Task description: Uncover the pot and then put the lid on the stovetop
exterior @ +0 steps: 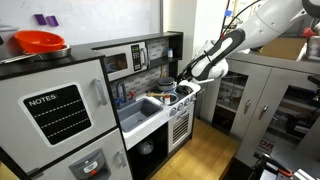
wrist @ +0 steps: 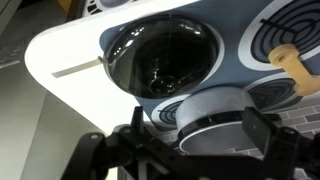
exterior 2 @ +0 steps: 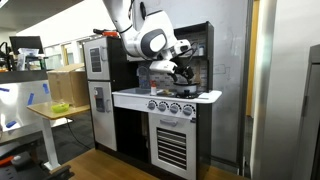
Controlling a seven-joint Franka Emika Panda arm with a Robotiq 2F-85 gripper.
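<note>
Claw (wrist: 200, 128) is over the stovetop (wrist: 60, 55), fingers (wrist: 262, 128) spread apart either side of the pot (wrist: 215, 115). Not clamped as far as the wrist view shows. The pot is small and silvery and sits on a burner ring at the back edge of the stovetop. Its top face is pale; the picture is too soft to say whether that is the lid.

From the pot:
- 11 o'clock: big dark glossy dome (wrist: 160, 55)
- 1 o'clock: coiled burner ring (wrist: 290, 28)
- 2 o'clock: tan wooden handle (wrist: 295, 62)

In both exterior views the arm reaches in to the stove end of the toy kitchen, with the claw (exterior: 186, 82) (exterior 2: 181, 72) just above the counter (exterior 2: 135, 97).

Only readable text is "NOTES", white on the black chalkboard panel (exterior: 55, 110) of the toy fridge door. A red-orange bowl (exterior: 40, 42) is on the fridge top, at 11 o'clock from the panel.
</note>
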